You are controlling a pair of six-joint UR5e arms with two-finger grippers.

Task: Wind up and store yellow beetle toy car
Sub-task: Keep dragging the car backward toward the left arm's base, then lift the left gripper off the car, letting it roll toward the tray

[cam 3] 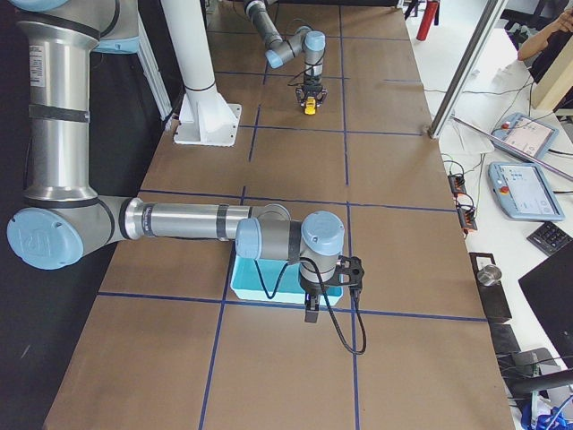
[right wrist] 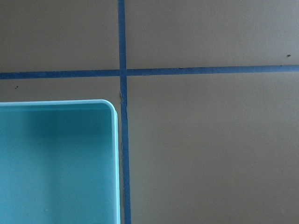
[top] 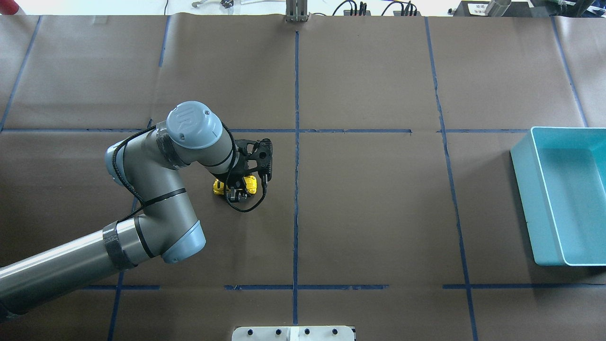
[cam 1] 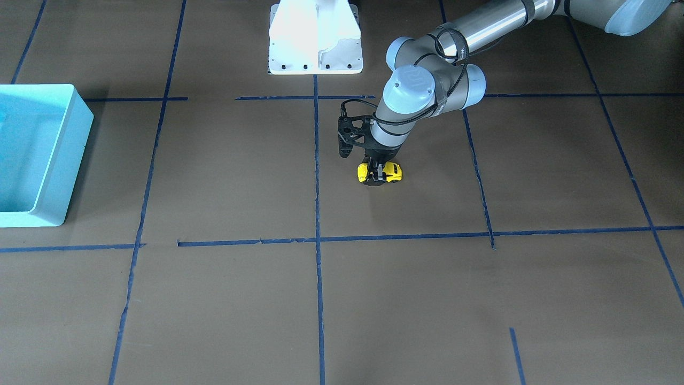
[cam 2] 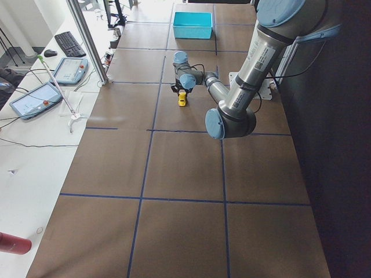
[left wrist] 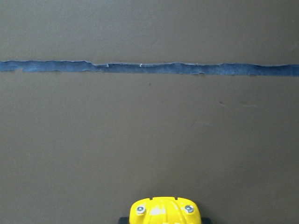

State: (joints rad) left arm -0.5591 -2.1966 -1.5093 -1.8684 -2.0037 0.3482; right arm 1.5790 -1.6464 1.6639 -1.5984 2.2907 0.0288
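The left gripper [cam 1: 378, 175] has its jaws closed across the middle of the yellow beetle toy car [cam 1: 394, 171], which sits on the brown table [cam 1: 427, 299] near its centre. The car is tiny, bright yellow and rounded. The fingers cover its midsection, and the wrist view cuts off all but one domed end. The right gripper [cam 3: 311, 309] hangs by the light blue bin [cam 1: 59, 176], well apart from the car; I cannot tell how its jaws stand.

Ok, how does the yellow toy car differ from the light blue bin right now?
The yellow beetle toy car is tiny; the light blue bin is far larger. The car is clamped between the fingers of the left gripper; the bin stands free at the table's end on the robot's right. Both rest on the table.
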